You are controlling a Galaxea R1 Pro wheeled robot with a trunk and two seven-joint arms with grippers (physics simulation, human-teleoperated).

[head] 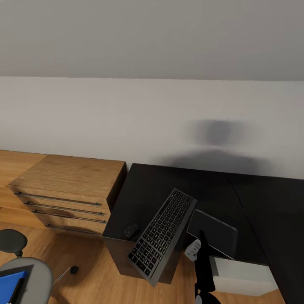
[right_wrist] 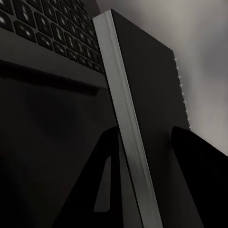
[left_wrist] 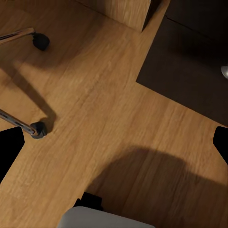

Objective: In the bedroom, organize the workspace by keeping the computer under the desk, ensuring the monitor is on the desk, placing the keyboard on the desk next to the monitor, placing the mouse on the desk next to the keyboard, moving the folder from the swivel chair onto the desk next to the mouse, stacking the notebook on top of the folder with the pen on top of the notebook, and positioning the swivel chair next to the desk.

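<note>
The slim dark grey-framed keyboard with black keys (head: 162,236) lies on the black L-shaped desk (head: 211,190), its long axis running diagonally from the near left corner toward the wall, its near end overhanging the front edge. A small black rounded mouse (head: 131,230) sits just left of it. On its right lies the thin dark grey notebook (head: 212,233), pale binding dots along one edge; the right end effector (right_wrist: 137,166) has its fingers closed on the notebook's edge. The left end effector's fingertips (left_wrist: 10,147) stand wide apart over the wooden floor (left_wrist: 109,109), holding nothing. The flat bright blue folder (head: 9,283) rests on the grey swivel chair (head: 36,276).
</note>
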